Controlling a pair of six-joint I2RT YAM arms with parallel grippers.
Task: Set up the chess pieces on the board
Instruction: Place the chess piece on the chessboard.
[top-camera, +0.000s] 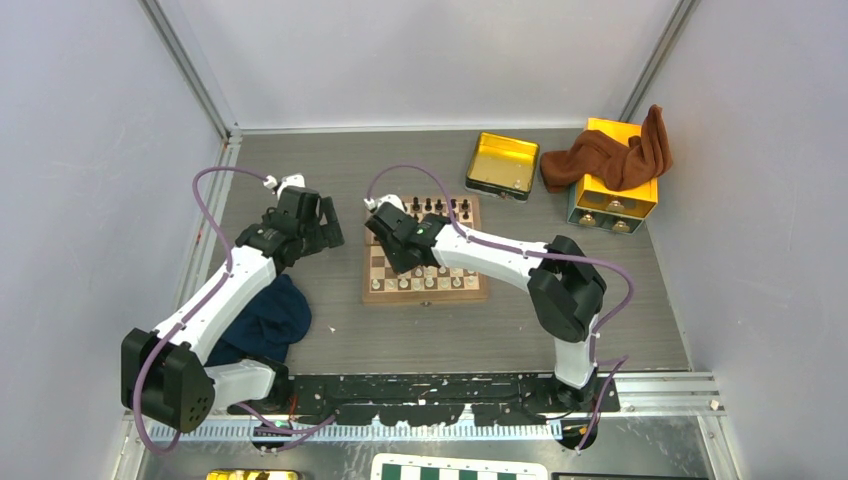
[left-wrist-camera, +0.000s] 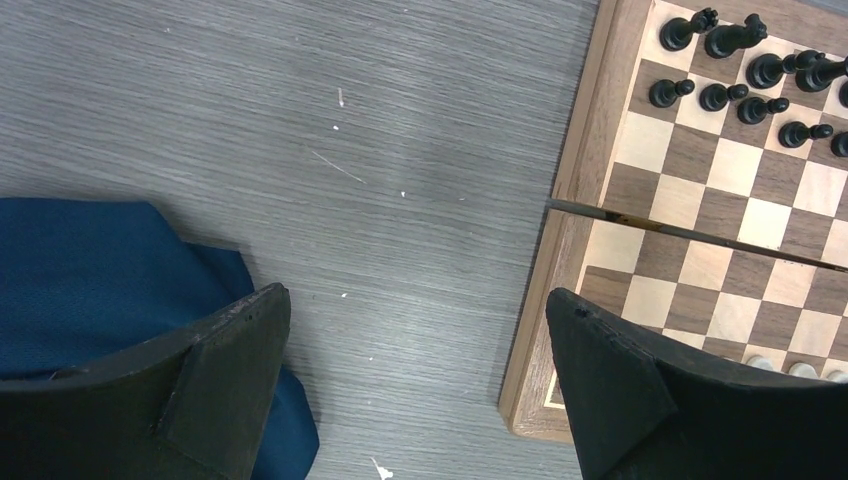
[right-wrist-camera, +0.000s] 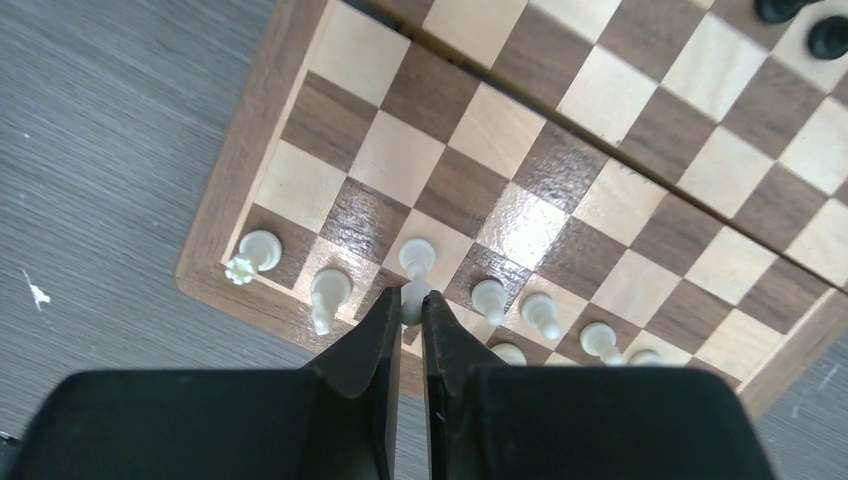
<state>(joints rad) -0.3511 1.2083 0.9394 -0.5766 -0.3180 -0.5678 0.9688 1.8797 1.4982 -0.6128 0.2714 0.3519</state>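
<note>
Chess pieces (right-wrist-camera: 488, 297) are being placed: right pincer (right-wrist-camera: 405, 305), clamped on a cream piece (right-wrist-camera: 414, 294) over the board's (right-wrist-camera: 232, 200) near-left rows, must next seat and release it; left pincer (left-wrist-camera: 415, 295) gapes idle.

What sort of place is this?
Probably a robotics lab booth: white panels box in a grey table, a left arm and right arm are bolted at its edge, facing a chessboard.
</note>
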